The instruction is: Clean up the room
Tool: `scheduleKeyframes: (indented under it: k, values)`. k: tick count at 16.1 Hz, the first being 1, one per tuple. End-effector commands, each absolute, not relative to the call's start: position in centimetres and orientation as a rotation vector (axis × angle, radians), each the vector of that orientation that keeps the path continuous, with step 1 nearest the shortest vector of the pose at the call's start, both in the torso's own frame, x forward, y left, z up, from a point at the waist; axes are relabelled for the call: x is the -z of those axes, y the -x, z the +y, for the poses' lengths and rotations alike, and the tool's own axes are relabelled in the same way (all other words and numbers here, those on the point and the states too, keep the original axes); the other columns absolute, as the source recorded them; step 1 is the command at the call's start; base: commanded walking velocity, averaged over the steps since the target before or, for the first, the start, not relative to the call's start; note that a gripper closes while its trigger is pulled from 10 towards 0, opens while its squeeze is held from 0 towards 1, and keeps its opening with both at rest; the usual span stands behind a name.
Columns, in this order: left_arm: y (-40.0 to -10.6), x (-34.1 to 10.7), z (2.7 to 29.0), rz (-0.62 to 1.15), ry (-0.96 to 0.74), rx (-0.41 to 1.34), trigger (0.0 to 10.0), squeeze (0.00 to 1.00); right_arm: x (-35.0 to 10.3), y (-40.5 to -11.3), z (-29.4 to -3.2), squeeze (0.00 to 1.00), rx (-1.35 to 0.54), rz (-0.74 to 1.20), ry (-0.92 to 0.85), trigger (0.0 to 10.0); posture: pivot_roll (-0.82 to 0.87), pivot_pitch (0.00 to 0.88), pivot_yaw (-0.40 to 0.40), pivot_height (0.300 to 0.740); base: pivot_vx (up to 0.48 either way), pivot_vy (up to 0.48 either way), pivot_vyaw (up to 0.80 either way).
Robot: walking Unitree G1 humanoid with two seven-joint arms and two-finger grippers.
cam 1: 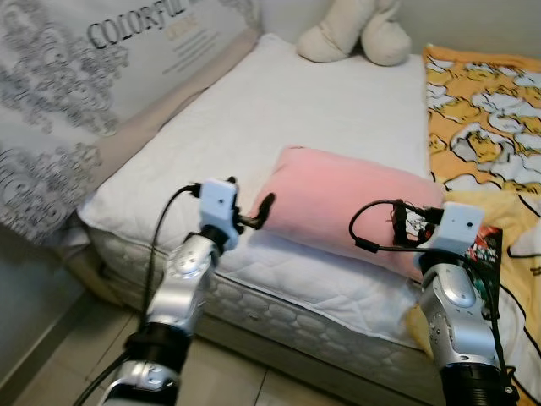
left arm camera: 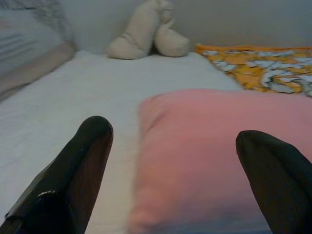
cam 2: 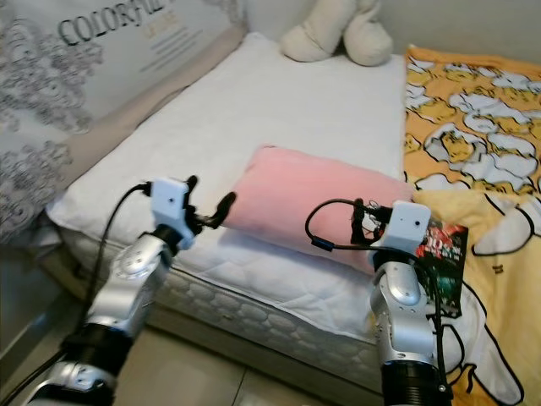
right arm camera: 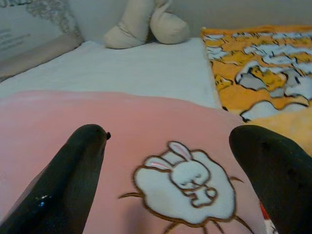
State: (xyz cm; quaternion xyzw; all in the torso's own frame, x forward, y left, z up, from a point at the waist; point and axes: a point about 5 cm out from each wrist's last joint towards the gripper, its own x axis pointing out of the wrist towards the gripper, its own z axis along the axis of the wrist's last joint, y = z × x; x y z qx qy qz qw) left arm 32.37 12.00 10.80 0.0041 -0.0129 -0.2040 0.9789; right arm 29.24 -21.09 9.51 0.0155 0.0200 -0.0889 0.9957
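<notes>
Right gripper [right arm camera: 170,165]: nearest the camera, at about 5 o'clock in the head view; its two black fingers [right arm camera: 73,180] are spread wide over the near right end of the pink pillow, straddling a white rabbit picture [right arm camera: 183,183] on the cover. Nothing is held between them.
Left gripper [cam 1: 254,211]: at about 8 o'clock, fingers parted and holding nothing, just beside the pillow's left end and level with it. In its wrist view the pillow's left edge lies between the two fingertips.
Pink pillow [cam 1: 347,207]: lies flat on the near part of the white mattress [cam 1: 279,110], between the two grippers. Whether either gripper touches it cannot be told.
Long axis: runs from about 10 o'clock to 4 o'clock, its left end a little farther from the robot, its right end nearer and toward the blanket.
Yellow blanket [cam 1: 486,118]: spread over the right side of the bed, from 1 o'clock down to 4 o'clock, printed with white and grey cartoon shapes; the pillow's right end is near its edge.
Dark packet [cam 2: 439,254]: a red and black printed item on the blanket just behind the right wrist, partly hidden by the arm.
Beige plush toy [cam 1: 355,34]: at 12 o'clock, at the far end of the mattress against the wall, well apart from the pillow.
Patterned panel [cam 1: 93,93]: stands along the bed's left side at 10 o'clock, grey floral print with the word COLORFUL.
Floor [cam 1: 51,355]: tiled, at 7 o'clock below the mattress edge.
</notes>
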Motion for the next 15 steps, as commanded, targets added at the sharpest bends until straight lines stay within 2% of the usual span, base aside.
scheduleKeyframes:
  k: [1, 6, 9, 12, 14, 15]
  values:
    - [-32.4, -11.4, 12.6, -0.042, -0.017, 0.407, 10.0, 0.0, -9.6, -28.7, -20.5, 0.0, 0.171, 0.017, -0.007, 10.0, -0.04, 0.0, 0.014, 0.74, 0.0, 0.0, 0.0]
    - [-32.4, -11.2, 12.4, -0.038, 0.0, 0.398, 10.0, 0.0, -8.8, -27.8, -19.9, 0.0, 0.139, 0.034, 0.023, 10.0, -0.06, 0.0, -0.007, 0.74, 0.0, 0.0, -0.77]
    - [-31.8, -10.1, 12.2, -0.015, 0.05, 0.373, 10.0, 0.0, -9.3, -27.5, -20.5, 0.0, 0.136, -0.002, 0.034, 10.0, -0.07, 0.0, -0.029, 0.74, 0.0, 0.0, -0.77]
    - [-31.8, -11.0, 12.7, -0.074, 0.08, 0.304, 10.0, 0.0, -9.4, -27.4, -20.5, 0.0, 0.11, -0.033, 0.035, 10.0, -0.06, 0.0, -0.036, 0.74, 0.0, 0.0, -0.77]
    - [-31.9, -11.4, 12.0, -0.08, 0.039, 0.332, 10.0, 0.0, -9.3, -27.8, -20.3, 0.0, 0.116, -0.032, 0.023, 10.0, -0.05, 0.0, -0.018, 0.74, 0.0, 0.0, 0.0]
    - [-32.0, -11.6, 12.0, -0.087, 0.033, 0.326, 10.0, 0.0, -9.3, -27.9, -20.2, 0.0, 0.114, -0.031, 0.02, 10.0, -0.05, 0.0, -0.006, 0.74, 0.439, 0.0, 0.0]
